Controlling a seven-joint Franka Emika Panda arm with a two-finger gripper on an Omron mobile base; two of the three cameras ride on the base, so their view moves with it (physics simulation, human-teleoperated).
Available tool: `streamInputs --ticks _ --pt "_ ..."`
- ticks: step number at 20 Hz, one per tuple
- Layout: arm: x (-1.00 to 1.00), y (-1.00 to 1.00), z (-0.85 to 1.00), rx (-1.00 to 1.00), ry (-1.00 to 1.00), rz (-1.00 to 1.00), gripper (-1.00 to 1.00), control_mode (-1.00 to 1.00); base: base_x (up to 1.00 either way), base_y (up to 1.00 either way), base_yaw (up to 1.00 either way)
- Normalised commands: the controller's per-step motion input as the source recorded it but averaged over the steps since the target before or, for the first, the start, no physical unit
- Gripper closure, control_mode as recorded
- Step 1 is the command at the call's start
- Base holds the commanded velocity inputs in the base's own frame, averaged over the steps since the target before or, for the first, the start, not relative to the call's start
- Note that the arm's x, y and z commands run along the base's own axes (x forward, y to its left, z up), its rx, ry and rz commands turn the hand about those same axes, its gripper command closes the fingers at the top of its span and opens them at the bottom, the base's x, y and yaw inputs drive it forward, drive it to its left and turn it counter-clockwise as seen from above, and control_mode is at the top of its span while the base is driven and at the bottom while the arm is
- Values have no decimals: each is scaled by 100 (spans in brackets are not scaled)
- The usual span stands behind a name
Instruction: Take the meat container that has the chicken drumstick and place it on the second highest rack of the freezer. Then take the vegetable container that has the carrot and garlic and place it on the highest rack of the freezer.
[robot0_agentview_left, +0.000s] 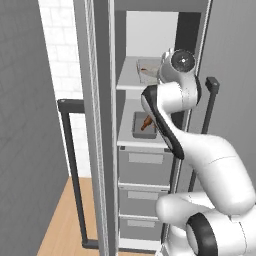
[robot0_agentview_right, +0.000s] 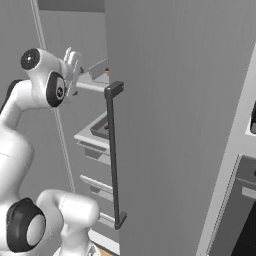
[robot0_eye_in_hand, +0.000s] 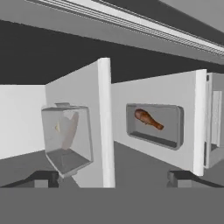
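On the second shelf, reddish-brown chicken drumstick in grey tray, fingers wide apart, empty

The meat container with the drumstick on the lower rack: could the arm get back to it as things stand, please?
Probably yes: the freezer stands open, the open gripper faces the shelves, and nothing lies before the meat container.

A rendered home kitchen: a tall grey freezer with shelves and drawers, white tiled wall, wooden plank floor, wall oven.
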Motion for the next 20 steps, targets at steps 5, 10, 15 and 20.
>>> streamInputs --ticks 5,10,15,20 --pt "-100 0 9 0 -8 -1 -100 -100 0 0 0" --pt "-100 0 -40 4 -1 -10 -100 -100 0 0 0" --pt "-100 0 -75 8 3 -12 -100 -100 0 0 0" --pt "-100 0 -92 10 16 -13 -100 -100 0 0 0"
